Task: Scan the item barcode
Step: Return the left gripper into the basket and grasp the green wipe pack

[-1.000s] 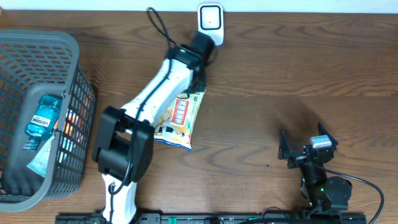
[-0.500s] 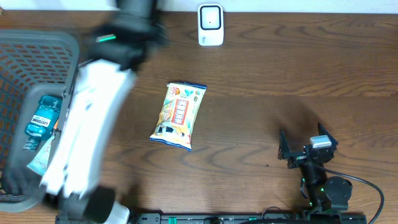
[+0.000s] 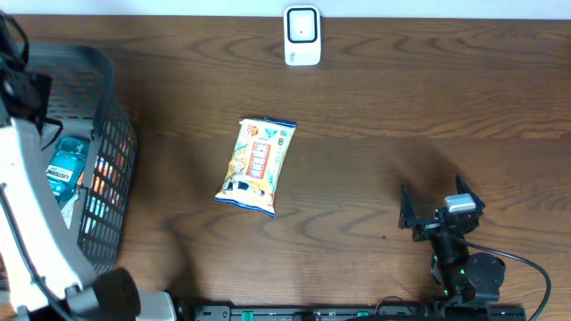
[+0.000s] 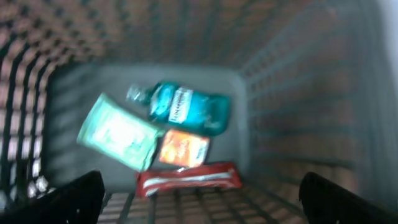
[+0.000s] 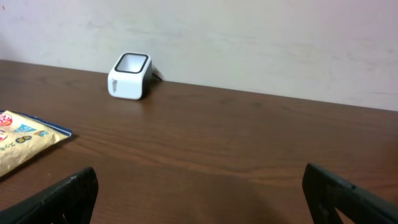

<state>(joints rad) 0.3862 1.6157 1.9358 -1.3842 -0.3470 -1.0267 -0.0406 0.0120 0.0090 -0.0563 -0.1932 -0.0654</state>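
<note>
Before a pale wall, the wooden table bears a snack bag

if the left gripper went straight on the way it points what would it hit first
Probably the teal mouthwash bottle lying in the grey basket, dead ahead of the left gripper; blur makes depth unsure.

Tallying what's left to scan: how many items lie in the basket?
4: teal bottle at back, green pouch to its left, red wrapper nearest, orange packet between; more may be hidden.
</note>
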